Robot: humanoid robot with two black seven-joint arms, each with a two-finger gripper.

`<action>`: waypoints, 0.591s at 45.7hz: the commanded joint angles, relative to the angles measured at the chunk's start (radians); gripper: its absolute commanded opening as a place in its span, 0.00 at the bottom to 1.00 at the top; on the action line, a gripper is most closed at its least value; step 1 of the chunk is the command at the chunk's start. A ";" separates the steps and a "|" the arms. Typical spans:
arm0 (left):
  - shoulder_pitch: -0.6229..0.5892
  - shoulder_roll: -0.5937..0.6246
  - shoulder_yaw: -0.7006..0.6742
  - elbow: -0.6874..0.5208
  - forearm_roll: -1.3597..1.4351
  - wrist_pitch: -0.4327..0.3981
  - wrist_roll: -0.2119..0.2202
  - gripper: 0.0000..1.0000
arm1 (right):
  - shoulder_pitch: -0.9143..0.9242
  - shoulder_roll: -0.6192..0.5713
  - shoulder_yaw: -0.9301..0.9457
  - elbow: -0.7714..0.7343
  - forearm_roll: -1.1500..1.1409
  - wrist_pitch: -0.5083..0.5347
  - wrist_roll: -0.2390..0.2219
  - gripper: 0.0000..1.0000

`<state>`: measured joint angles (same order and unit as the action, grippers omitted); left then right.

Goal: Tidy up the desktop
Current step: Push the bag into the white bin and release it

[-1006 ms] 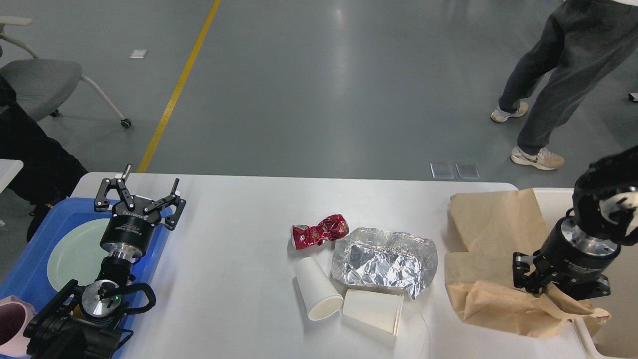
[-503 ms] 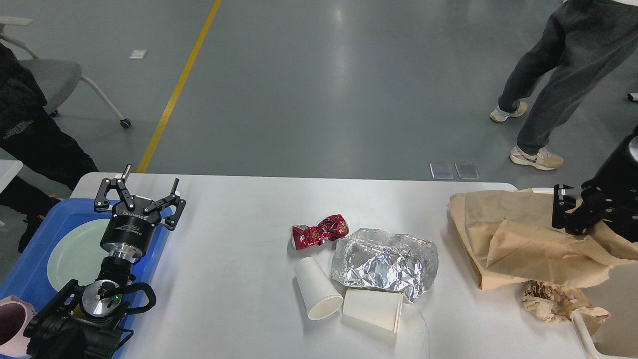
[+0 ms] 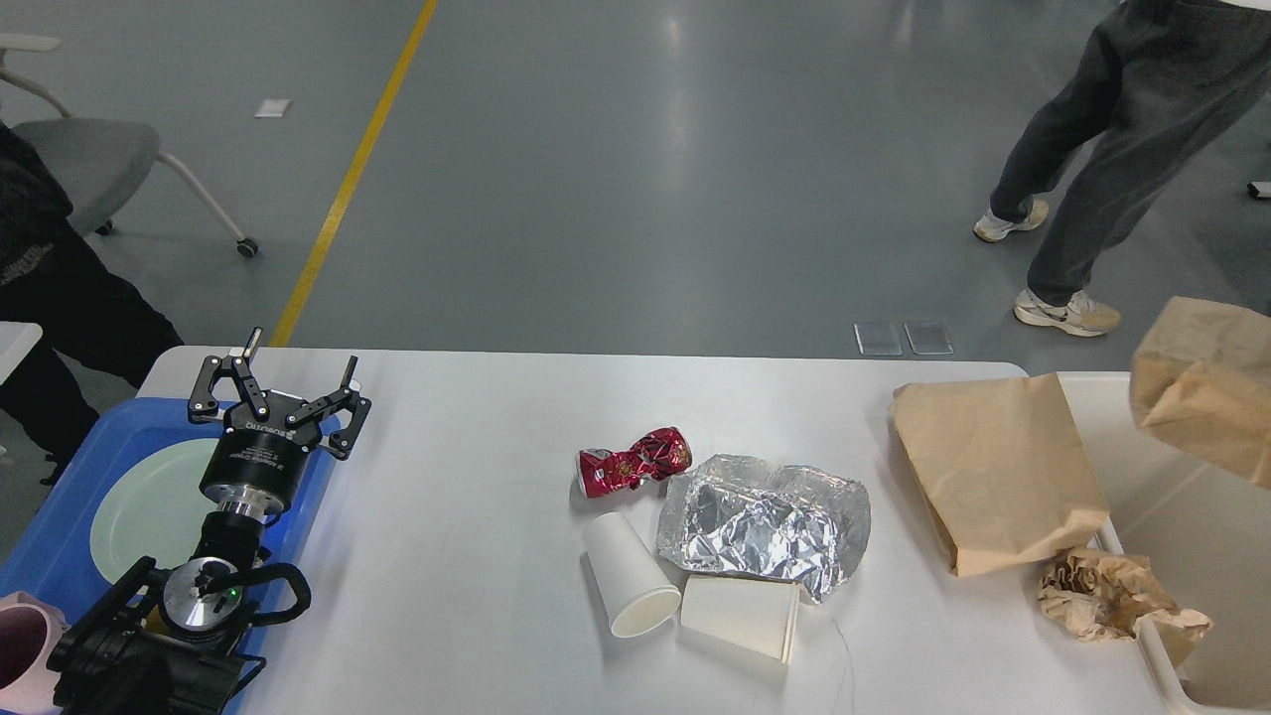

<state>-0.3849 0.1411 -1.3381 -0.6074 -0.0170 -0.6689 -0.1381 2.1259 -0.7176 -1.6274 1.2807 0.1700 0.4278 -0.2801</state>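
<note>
The white desktop (image 3: 477, 516) holds a crushed red can (image 3: 635, 462), a crumpled foil sheet (image 3: 765, 521), two tipped white paper cups (image 3: 631, 586) (image 3: 743, 616), a flat brown paper bag (image 3: 993, 477) and a crumpled brown paper wad (image 3: 1117, 596). My left gripper (image 3: 293, 372) is open and empty, over the right edge of the blue tray. A second brown paper bag (image 3: 1206, 387) hangs in the air at the right edge, above the cream bin. My right gripper is out of view.
A blue tray (image 3: 60, 497) at the left holds a pale green plate (image 3: 149, 506), with a pink cup (image 3: 25, 645) at its near end. A cream bin (image 3: 1192, 506) stands at the right. A person's legs (image 3: 1092, 149) are beyond the table, and another person and a chair are at the far left.
The right arm lifted one brown bag up and right, to the right edge of the view; the bag now hangs above the bin. The crumpled wad and the flat bag are uncovered. The left arm has not moved.
</note>
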 commanded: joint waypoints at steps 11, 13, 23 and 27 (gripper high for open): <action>0.001 0.000 0.000 0.000 0.000 0.000 -0.002 0.96 | -0.762 -0.059 0.360 -0.501 0.011 -0.241 0.002 0.00; 0.001 0.000 0.000 0.000 0.000 0.000 -0.002 0.96 | -0.880 -0.028 0.429 -0.594 0.011 -0.248 0.002 0.00; 0.001 0.000 0.000 0.000 0.000 0.000 -0.002 0.96 | -1.421 0.225 0.724 -1.142 0.009 -0.254 0.007 0.00; 0.001 0.000 0.000 0.000 0.000 0.000 -0.002 0.96 | -1.520 0.322 0.725 -1.254 0.008 -0.267 0.006 0.00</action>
<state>-0.3835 0.1412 -1.3376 -0.6074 -0.0169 -0.6689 -0.1397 0.7466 -0.5153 -0.9310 0.1878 0.1808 0.1739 -0.2742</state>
